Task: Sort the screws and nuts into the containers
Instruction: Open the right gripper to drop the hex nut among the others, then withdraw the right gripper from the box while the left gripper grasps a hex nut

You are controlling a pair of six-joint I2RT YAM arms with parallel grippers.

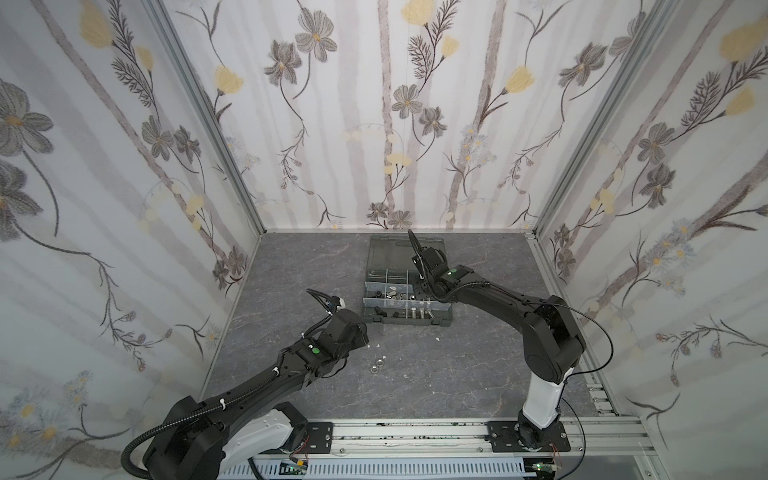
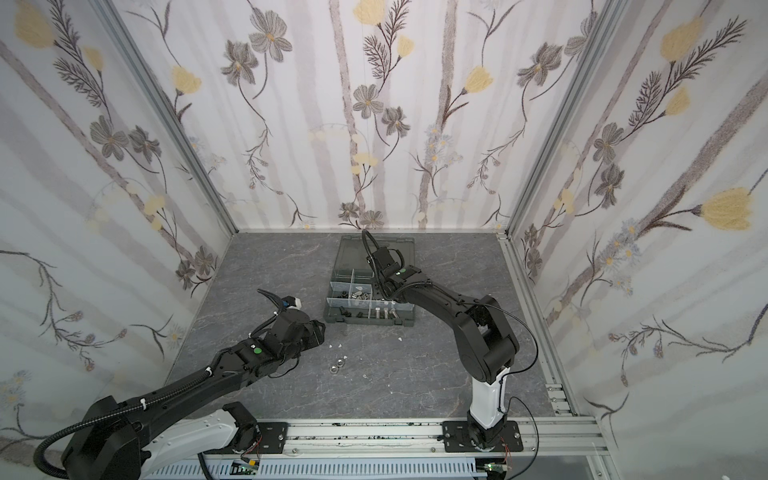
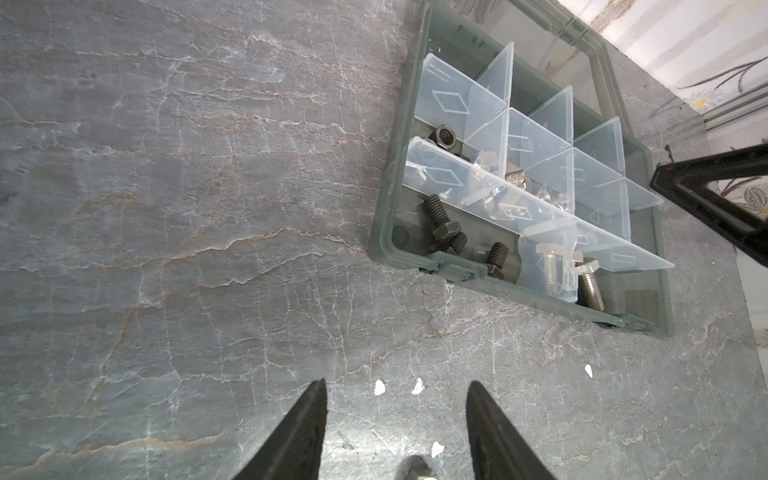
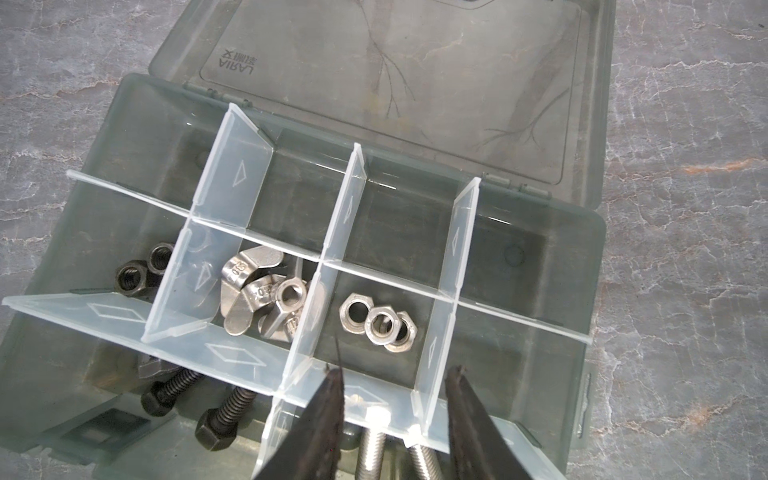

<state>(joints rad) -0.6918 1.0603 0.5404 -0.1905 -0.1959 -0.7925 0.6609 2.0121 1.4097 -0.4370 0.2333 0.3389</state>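
The grey organiser case [image 1: 409, 322] lies open at the table's far middle in both top views. In the right wrist view its containers hold black nuts [image 4: 137, 270], silver wing nuts [image 4: 249, 291], silver hex nuts [image 4: 378, 320], black screws [image 4: 199, 403] and silver bolts [image 4: 374, 444]. My right gripper [image 4: 395, 374] hangs open over the partition between the hex-nut cell and the bolt cell, holding nothing. My left gripper [image 3: 397, 384] is open and empty over bare table in front of the case [image 3: 382, 232]. Two small shiny silver pieces [image 1: 376, 366] lie loose on the table beside the left wrist.
The smoky lid [image 4: 415, 83] lies flat behind the case. White flecks [image 3: 379, 387] dot the grey marbled table [image 1: 457, 374] ahead of the left fingers. Patterned walls close three sides. An aluminium rail [image 1: 415, 432] carries both arm bases at the front.
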